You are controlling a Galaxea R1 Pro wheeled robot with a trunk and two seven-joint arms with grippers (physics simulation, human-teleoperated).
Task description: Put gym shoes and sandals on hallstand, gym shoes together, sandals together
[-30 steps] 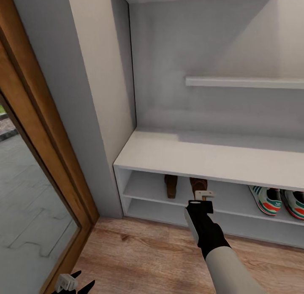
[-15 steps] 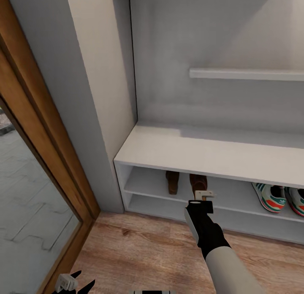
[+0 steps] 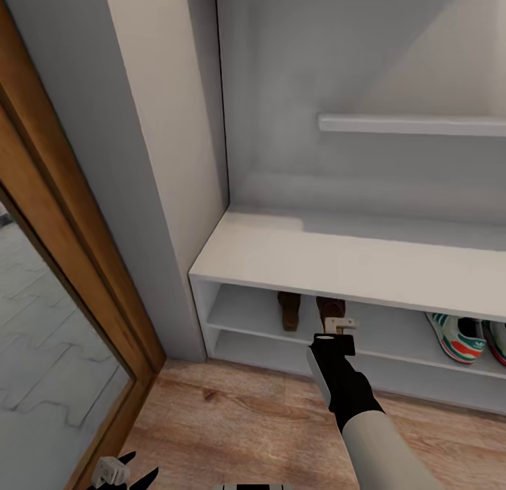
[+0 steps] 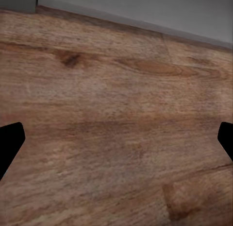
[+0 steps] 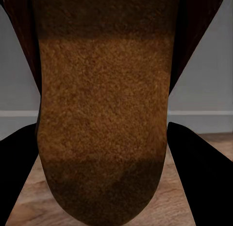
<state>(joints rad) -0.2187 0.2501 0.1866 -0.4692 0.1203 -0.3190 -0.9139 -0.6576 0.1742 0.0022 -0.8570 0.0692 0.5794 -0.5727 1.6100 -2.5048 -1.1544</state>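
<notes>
The pale grey hallstand (image 3: 337, 258) fills the head view. On its upper low shelf lie the two sandals, the left one (image 3: 288, 311) free. My right gripper (image 3: 341, 326) is at the heel of the right sandal (image 3: 330, 308) and shut on it. In the right wrist view the sandal's tan footbed (image 5: 104, 114) sits between the two black fingers (image 5: 204, 177). The two gym shoes (image 3: 460, 337) lie side by side further right on the same shelf, the second (image 3: 497, 342) cut by the picture's edge. My left gripper (image 3: 116, 472) hangs open over the corridor floor (image 4: 116, 90).
A wood-framed glass door (image 3: 70, 265) stands at the left, with a grey wall pier (image 3: 161, 159) between it and the hallstand. A wall shelf (image 3: 414, 124) hangs above the bench top. The lower shoe shelf (image 3: 281, 349) is bare. Wood floor (image 3: 232, 420) lies in front.
The whole picture has shifted a little, so the camera has moved. My right gripper stays at the right sandal's heel. The left gripper has not moved.
</notes>
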